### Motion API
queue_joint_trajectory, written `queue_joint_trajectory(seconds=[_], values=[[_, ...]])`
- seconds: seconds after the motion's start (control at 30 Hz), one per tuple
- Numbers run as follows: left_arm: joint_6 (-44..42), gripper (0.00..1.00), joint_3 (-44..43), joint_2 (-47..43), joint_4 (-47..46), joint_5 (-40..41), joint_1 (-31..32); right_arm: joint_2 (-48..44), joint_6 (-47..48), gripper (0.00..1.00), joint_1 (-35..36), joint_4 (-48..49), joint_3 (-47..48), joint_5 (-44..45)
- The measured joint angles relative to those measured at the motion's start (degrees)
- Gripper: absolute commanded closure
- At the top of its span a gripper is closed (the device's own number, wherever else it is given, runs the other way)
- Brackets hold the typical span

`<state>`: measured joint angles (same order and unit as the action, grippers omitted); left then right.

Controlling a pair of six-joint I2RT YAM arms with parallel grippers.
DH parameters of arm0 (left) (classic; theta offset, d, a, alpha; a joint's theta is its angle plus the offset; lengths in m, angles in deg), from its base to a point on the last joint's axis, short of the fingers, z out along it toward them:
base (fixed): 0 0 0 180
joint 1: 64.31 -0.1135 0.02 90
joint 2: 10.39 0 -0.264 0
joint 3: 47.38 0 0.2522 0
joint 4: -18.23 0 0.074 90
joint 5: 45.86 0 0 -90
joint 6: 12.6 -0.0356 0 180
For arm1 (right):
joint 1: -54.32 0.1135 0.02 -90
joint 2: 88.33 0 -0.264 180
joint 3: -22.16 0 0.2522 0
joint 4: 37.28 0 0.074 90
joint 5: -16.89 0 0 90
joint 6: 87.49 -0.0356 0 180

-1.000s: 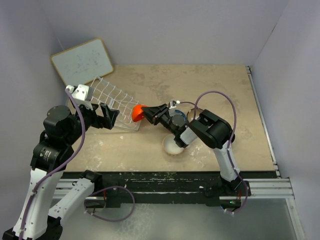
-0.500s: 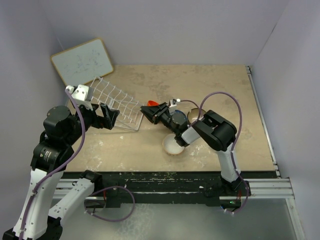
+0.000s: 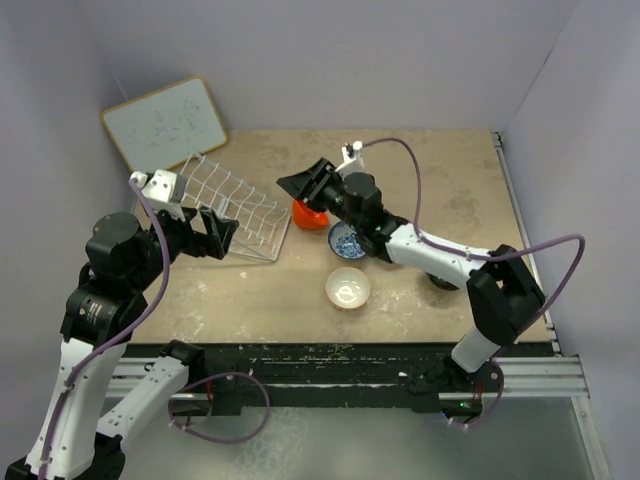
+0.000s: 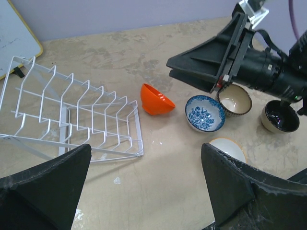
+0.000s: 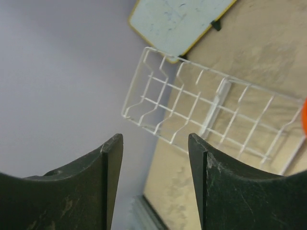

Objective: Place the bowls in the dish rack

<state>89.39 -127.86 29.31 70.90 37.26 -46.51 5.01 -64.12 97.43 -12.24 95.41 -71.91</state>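
Observation:
The dish rack (image 3: 235, 205) lies tilted on the table at the left and holds no bowls. It also shows in the left wrist view (image 4: 72, 115) and the right wrist view (image 5: 211, 110). The orange-red bowl (image 3: 308, 213) rests tipped on its side on the table just right of the rack (image 4: 156, 100). The blue-and-white bowl (image 4: 205, 113), tan bowl (image 4: 235, 100), black bowl (image 4: 280, 116) and white bowl (image 4: 228, 146) sit upright to its right. My right gripper (image 3: 300, 183) hovers open and empty above the orange-red bowl. My left gripper (image 3: 215, 235) is open and empty at the rack's near edge.
A wood-framed whiteboard (image 3: 165, 122) leans at the back left corner behind the rack. Purple walls close the table on the left, back and right. My right arm stretches over the tan and black bowls, hiding them from above.
My right gripper let go of the orange-red bowl, which now lies on the table beside the rack. The right arm has lifted and reached further back. The left arm has not moved.

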Motion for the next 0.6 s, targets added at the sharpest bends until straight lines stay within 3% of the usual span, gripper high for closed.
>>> queue_joint_trajectory(seconds=[0.27, 0.6], values=[[0.0, 0.01, -0.7, -1.0, 1.0, 1.6, 0.0, 6.9, 23.1, 0.39, 0.0, -34.0, 22.4, 2.4], [-0.2, 0.01, -2.3, -3.5, 2.6, 4.8, 0.0, 19.3, 42.6, 0.41, -0.1, -50.9, 28.4, 2.4]])
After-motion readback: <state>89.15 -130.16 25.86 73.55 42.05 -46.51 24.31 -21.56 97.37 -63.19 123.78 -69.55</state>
